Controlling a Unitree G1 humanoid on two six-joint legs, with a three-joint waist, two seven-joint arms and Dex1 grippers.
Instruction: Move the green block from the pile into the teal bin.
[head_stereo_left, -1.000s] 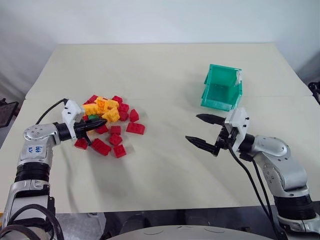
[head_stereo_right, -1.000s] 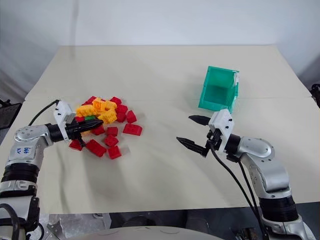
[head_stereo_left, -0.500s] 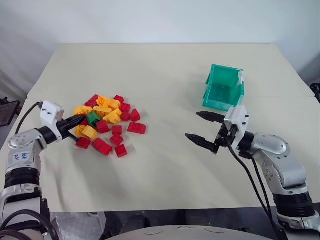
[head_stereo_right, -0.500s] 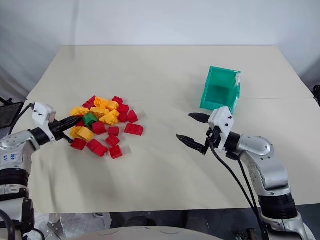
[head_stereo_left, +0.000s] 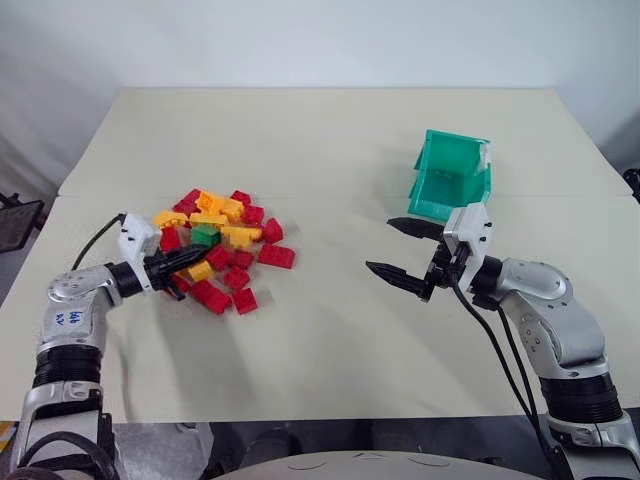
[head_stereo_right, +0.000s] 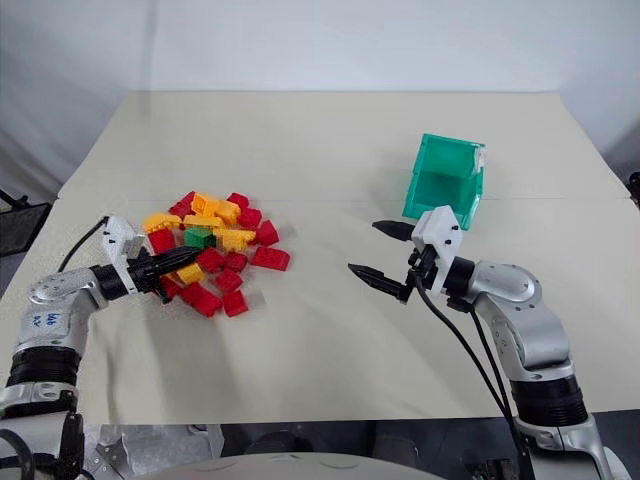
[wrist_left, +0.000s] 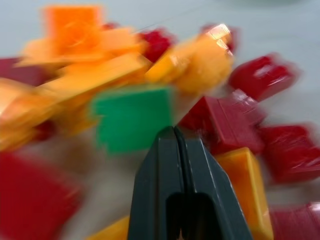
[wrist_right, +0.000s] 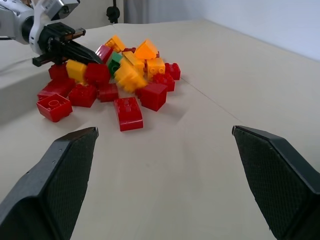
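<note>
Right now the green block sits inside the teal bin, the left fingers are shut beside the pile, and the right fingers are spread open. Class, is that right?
Not quite. The green block sits in the pile, not the teal bin, as the left eye view shows. The left fingers are shut beside the pile and the right fingers spread open.

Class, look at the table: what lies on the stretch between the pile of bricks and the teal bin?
Between the pile and the teal bin the table is bare; the open right gripper hovers nearer the robot, in the left eye view.
</note>
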